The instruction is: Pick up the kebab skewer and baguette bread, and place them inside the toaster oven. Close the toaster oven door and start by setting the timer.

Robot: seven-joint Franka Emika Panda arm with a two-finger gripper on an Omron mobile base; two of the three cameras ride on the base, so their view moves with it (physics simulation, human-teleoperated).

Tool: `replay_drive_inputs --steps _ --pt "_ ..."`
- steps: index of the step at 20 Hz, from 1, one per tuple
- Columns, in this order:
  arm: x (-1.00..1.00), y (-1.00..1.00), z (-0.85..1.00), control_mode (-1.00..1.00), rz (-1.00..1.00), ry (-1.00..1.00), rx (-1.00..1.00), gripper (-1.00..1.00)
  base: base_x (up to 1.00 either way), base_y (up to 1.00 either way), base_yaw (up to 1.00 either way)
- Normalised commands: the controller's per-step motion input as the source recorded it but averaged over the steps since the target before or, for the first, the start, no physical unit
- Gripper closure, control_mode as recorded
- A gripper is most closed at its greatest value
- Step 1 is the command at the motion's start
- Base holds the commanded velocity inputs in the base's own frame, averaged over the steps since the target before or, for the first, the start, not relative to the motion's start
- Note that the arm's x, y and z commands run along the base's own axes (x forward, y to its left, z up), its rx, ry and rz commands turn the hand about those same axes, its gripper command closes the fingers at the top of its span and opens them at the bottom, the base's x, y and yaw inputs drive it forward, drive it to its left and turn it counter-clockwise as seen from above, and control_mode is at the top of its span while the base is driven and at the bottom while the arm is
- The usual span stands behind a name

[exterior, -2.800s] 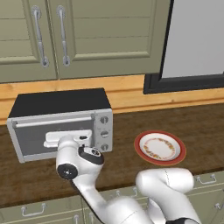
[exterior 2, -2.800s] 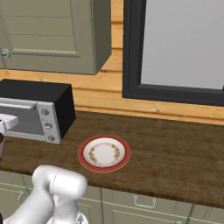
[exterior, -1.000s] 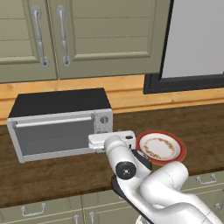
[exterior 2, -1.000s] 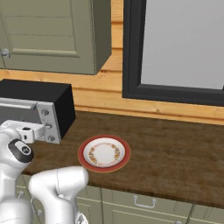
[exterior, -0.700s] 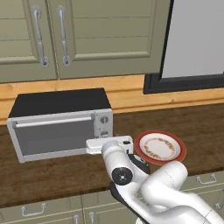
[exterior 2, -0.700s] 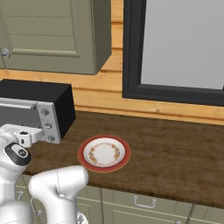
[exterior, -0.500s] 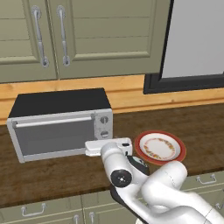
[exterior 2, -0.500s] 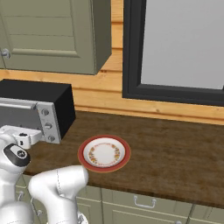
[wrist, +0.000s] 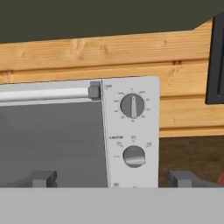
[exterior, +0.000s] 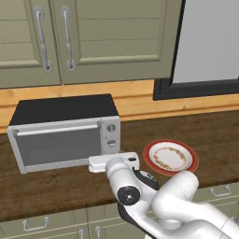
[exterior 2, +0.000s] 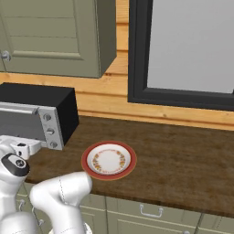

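Just ahead of open pincer, toaster oven knobs

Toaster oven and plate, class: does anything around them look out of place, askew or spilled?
Nothing stands out. The toaster oven sits square on the counter with its door shut flush. The plate lies flat beside it, bare, with no crumbs or spills. The end effector faces the knobs, fingers apart.
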Motion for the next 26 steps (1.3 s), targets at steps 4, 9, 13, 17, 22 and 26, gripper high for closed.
replay_drive_inputs --steps 4,9,13,17,22,26 --pt "0.03 -0.01 -0.22 -1.00 0.05 0.00 0.00 -1.00 0.00 0.00 0.00" --pt "0.06 0.00 -0.08 -1.00 0.02 0.01 0.00 -1.00 0.00 0.00 0.00" --pt "0.10 0.00 -0.06 -1.00 0.00 0.02 0.00 -1.00 0.00 0.00 0.00" --pt "0.18 0.00 -0.07 -1.00 0.00 0.01 0.00 -1.00 0.00 0.00 0.00" --pt "0.30 0.00 -0.12 -1.00 0.00 0.00 0.00 -1.00 0.00 0.00 0.00" --pt "0.28 -0.01 -0.28 -1.00 0.00 0.00 0.00 -1.00 0.00 0.00 0.00"
